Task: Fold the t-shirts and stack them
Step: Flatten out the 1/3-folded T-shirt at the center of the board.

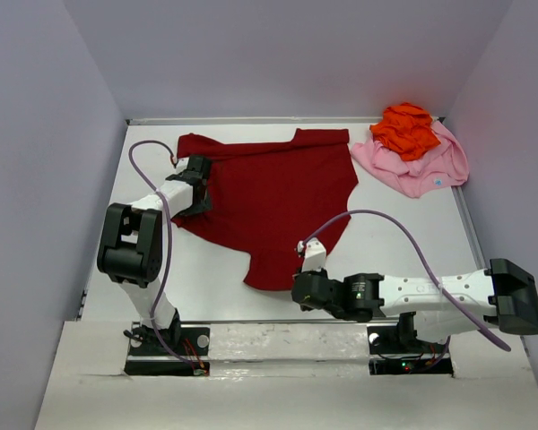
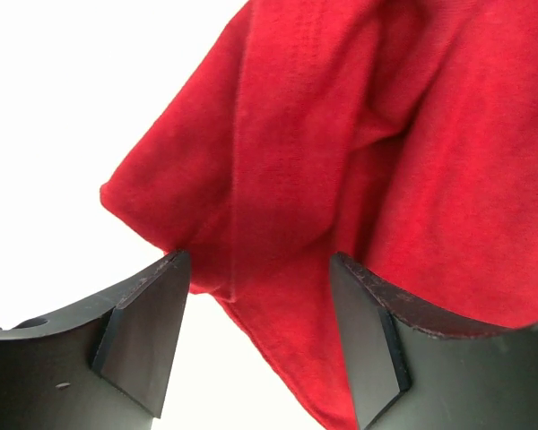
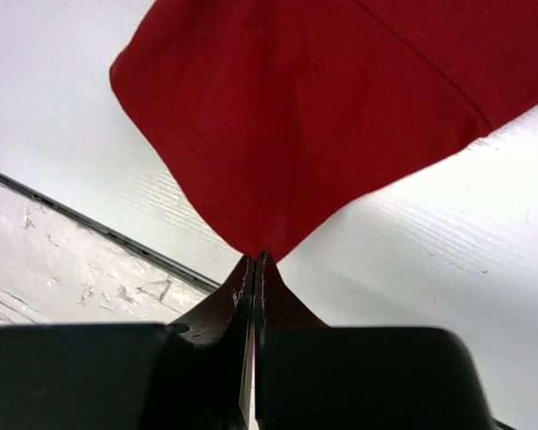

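Top external view: the red shirt (image 1: 269,193) lies spread out and unfolded on the table (image 1: 412,251), left of centre. The right gripper (image 3: 256,262) is pinched tight on its near corner. The left gripper (image 2: 260,264) gapes wide astride its left edge, gripping nothing. The orange shirt (image 1: 405,130) sits crumpled on the pink shirt (image 1: 426,170) in the far right corner. To my eye nothing is folded or stacked yet.

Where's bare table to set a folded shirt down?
Widest bare patch of white table: right of the dark red cloth t-shirt, nearer than the light pink cloth t-shirt, beyond the right arm. A smaller one lies between the red hem and the left arm. Crowded: far right corner, where the bright orange cloth t-shirt tops the pink.
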